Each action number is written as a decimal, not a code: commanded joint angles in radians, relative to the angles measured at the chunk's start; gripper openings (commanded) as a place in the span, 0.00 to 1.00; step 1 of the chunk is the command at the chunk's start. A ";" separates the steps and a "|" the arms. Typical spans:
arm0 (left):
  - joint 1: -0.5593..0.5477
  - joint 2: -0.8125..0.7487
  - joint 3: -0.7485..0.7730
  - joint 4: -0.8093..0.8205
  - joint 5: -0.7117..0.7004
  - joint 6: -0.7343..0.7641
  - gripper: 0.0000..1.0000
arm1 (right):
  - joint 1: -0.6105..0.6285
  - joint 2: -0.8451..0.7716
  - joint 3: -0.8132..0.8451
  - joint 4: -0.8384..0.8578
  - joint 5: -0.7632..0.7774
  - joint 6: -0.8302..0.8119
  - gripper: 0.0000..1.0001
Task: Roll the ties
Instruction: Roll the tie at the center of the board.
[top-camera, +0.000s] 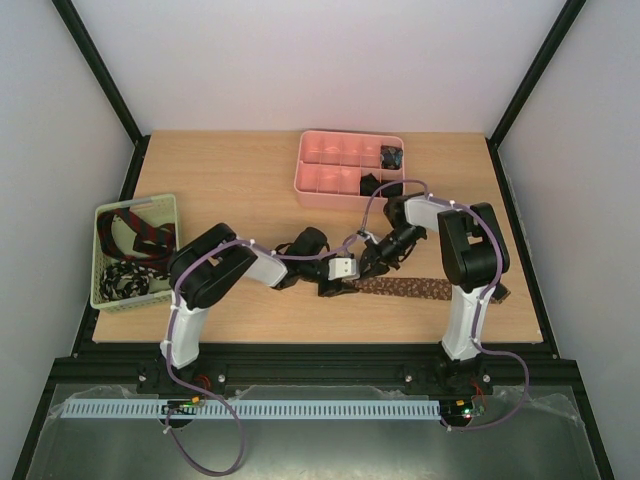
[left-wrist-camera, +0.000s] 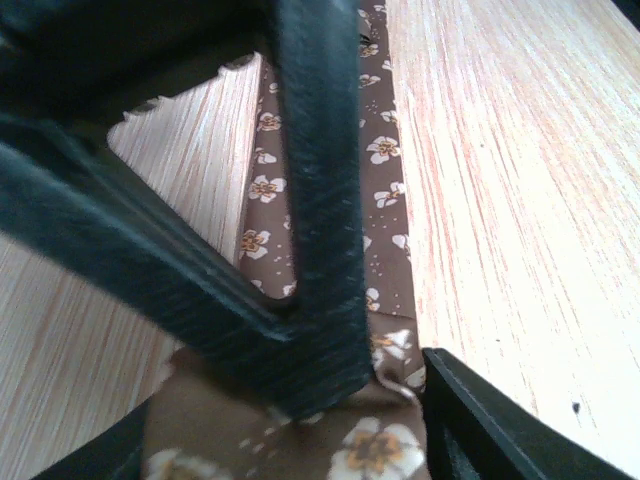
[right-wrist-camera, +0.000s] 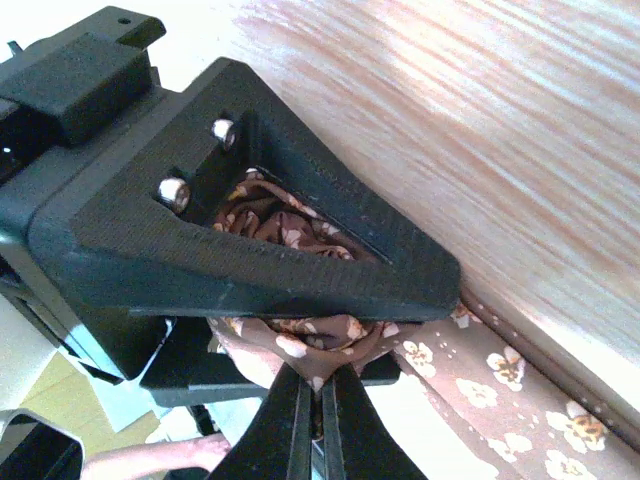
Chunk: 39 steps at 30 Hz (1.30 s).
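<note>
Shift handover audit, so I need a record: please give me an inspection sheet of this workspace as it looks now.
Surface: pale wooden tabletop, grain showing.
Job's things: brown floral fabric tie lies flat in front of the right arm, with its left end bunched into a roll. Black red-striped tie and black-and-white patterned tie are in the basket. Dark coils are in the tray.
Clutter: pale green slotted plastic basket, pink compartmented plastic tray.
Grippers: right claw pinches the roll's edge. Left claw is clamped around the roll.
Cables: lilac cables follow both arms and loop past the front rail.
Surroundings: white walls, black frame posts.
</note>
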 joint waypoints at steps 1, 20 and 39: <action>-0.004 0.030 -0.057 -0.153 -0.049 0.046 0.39 | 0.008 -0.024 0.028 -0.074 -0.028 -0.024 0.01; 0.057 -0.092 -0.194 0.098 0.050 -0.132 0.67 | -0.013 0.067 -0.148 0.159 0.259 0.034 0.01; 0.024 -0.058 -0.091 0.125 0.056 -0.032 0.57 | -0.013 0.113 -0.100 0.119 0.265 0.005 0.01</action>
